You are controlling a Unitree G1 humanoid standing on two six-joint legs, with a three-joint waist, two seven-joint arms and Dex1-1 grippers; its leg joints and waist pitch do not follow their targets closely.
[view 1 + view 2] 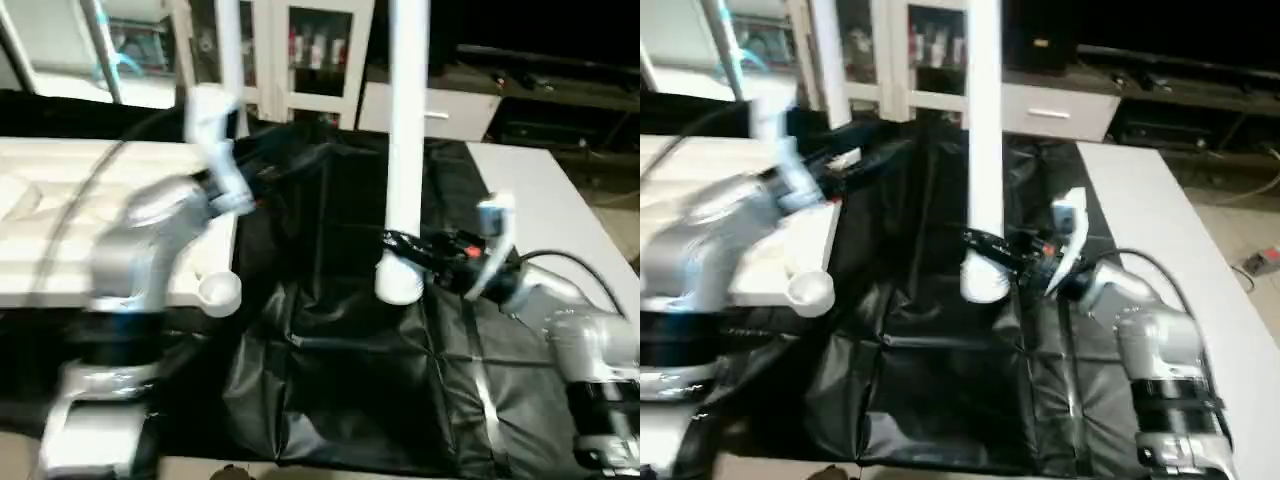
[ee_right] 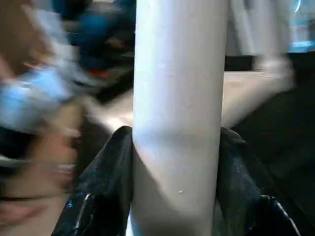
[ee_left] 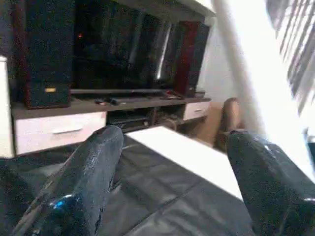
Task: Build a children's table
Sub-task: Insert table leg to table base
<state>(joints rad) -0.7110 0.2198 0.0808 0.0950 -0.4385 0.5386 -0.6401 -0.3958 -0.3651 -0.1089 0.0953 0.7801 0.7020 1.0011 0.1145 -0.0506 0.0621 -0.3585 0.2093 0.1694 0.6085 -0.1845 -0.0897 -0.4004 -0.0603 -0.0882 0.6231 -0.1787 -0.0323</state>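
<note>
No readable brand, label or writing anywhere; small amber mark on dark speaker too tiny to read. Bottles in glass-door cabinet too blurred for labels.

Right gripper clamped round white table leg near its lower, wider end, black fingers on both sides of it in right wrist view. Leg upright, top cut off by frame edge, open round end hanging over black cloth of work table; contact w/ cloth not clear. Red bit & cables by wrist, detail lost.

Left gripper raised over black cloth, just past right edge of white tabletop toward its far end, badly smeared in head views. In left wrist view two black fingers spread wide, nothing between them, just cloth, white side surface & TV bench w/ drawers beyond. Pale diagonal band on one side of that view, prob. a leg, cannot tell for sure.

Tabletop lying on robot's left part of work table, partly hidden by silver left forearm, cut off at frame edge; round corner socket at near corner over cloth. Ribs on it hard to make out.

Second white post behind left gripper, upper end cut off, base hidden.
</note>
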